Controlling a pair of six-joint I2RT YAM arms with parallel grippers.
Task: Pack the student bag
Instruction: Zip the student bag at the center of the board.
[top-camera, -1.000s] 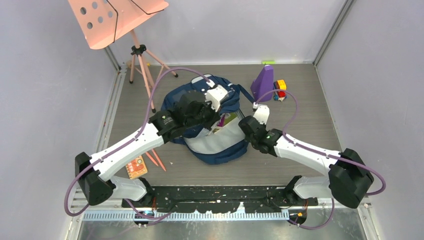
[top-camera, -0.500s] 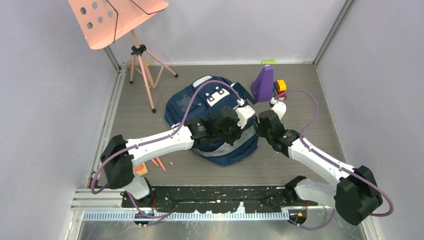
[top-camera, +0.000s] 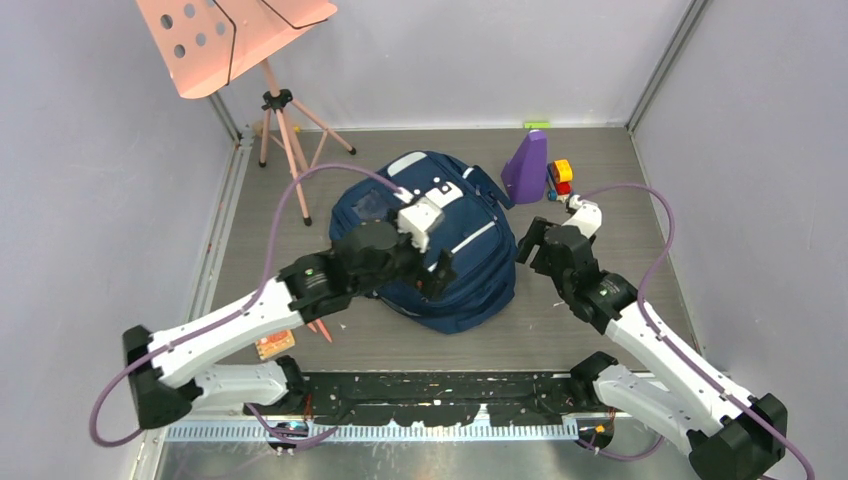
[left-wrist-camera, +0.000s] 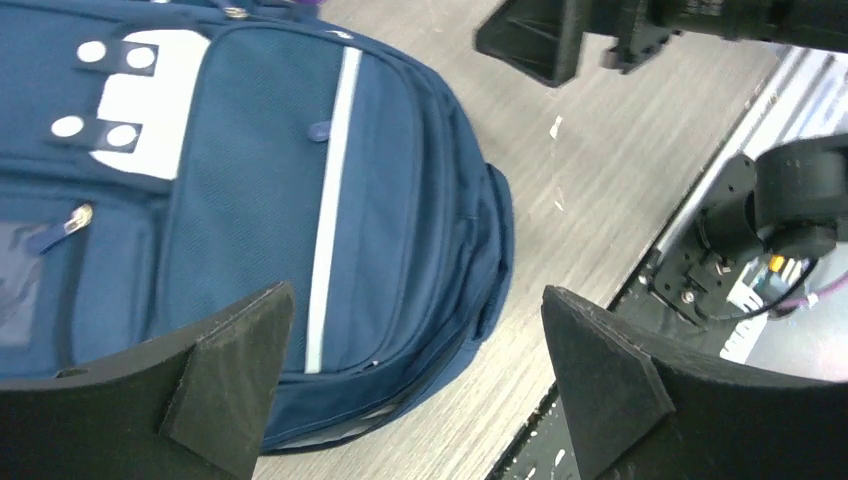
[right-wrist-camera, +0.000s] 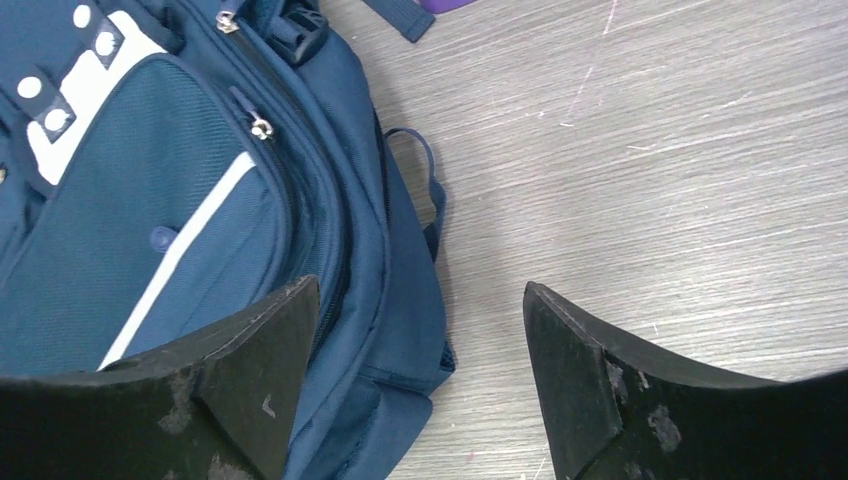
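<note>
Student bag (top-camera: 470, 255) lies front up mid-table (top-camera: 620, 160), long axis running far edge to near edge. Left gripper (left-wrist-camera: 418, 295), open and empty, hangs over its near end. Right gripper (right-wrist-camera: 420, 290), likewise open and empty, sits just beside its right flank.

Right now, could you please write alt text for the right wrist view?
A navy backpack with a white stripe lies front-up on a grey wood-grain table, filling the left half. The right gripper stands open at the bottom edge, holding nothing.
</note>
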